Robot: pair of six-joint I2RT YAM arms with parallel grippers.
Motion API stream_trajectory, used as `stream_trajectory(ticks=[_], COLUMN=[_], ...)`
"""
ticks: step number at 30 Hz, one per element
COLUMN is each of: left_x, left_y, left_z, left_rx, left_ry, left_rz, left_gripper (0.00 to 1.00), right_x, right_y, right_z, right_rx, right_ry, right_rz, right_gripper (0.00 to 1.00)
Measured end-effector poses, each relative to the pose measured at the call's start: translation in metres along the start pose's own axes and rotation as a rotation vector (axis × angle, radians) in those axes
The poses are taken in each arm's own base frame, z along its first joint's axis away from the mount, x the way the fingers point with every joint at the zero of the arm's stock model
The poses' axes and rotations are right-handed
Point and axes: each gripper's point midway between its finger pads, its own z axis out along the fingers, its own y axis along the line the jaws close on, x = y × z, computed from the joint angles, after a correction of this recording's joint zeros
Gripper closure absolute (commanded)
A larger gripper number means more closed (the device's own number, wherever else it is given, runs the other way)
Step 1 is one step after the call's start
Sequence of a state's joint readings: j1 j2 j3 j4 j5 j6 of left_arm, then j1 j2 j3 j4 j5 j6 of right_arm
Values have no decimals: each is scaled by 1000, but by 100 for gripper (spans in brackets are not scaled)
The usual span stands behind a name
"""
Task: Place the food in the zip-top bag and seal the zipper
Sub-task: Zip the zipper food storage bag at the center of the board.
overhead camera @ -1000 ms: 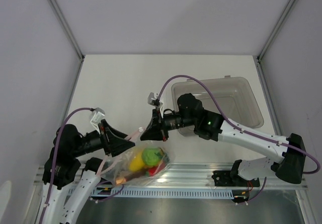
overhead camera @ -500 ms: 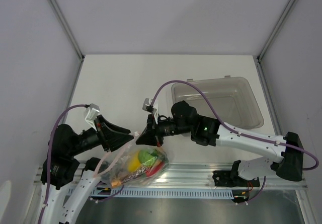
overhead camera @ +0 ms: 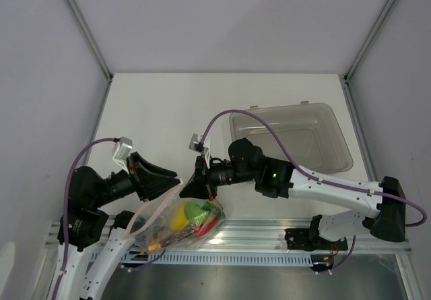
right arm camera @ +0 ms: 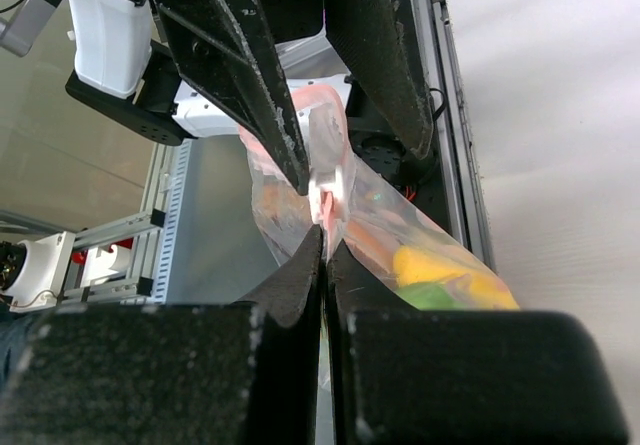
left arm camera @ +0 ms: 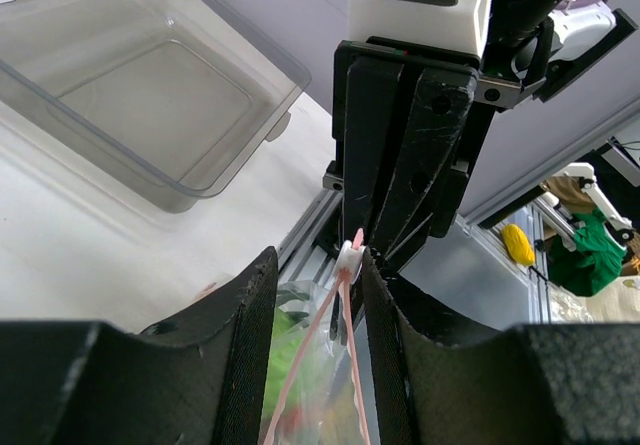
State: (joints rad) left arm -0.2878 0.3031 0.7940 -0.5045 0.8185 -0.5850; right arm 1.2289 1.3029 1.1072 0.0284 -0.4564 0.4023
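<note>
A white table (overhead camera: 175, 111) is enclosed by pale walls (overhead camera: 215, 23). At its near edge the filled zip-top bag (overhead camera: 158, 227) is held up, its zipper (right arm camera: 325, 195) clamped by the right gripper (overhead camera: 192, 186) and straddled, untouched, by the left gripper's (overhead camera: 176, 181) parted jaws.

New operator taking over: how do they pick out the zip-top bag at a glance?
On the white table, look to the near edge, where the left gripper and right gripper face each other. The zip-top bag is there: crinkly clear plastic holding bright toy food, a pink zipper along its mouth, unlike the rigid grey bin farther right.
</note>
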Motion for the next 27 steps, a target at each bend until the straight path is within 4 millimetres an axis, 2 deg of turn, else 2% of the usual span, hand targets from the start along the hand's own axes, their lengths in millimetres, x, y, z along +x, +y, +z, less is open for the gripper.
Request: stream_trajectory(ticks=[9, 15, 18, 19, 20, 27], left_x=[8, 11, 11, 11, 11, 11], left_y=[-2, -2, -3, -4, -4, -5], left_z=[4, 6, 7, 7, 7, 7], left_rx=[55, 76, 89, 95, 98, 101], left_ry=[28, 44, 46, 46, 46, 48], left_rz=[-21, -47, -56, -57, -59, -64], left_gripper=[57, 72, 85, 95, 99, 99], right_x=[-1, 1, 1, 1, 1, 0], right_y=[0, 0, -1, -1, -1, -6], right_z=[0, 0, 0, 0, 0, -1], right_rx=[-1, 1, 4, 4, 5, 38], right_ry=[-4, -1, -2, -2, -2, -18], right_rz=[7, 8, 9, 9, 9, 9], right_gripper=[100, 100, 100, 100, 100, 100])
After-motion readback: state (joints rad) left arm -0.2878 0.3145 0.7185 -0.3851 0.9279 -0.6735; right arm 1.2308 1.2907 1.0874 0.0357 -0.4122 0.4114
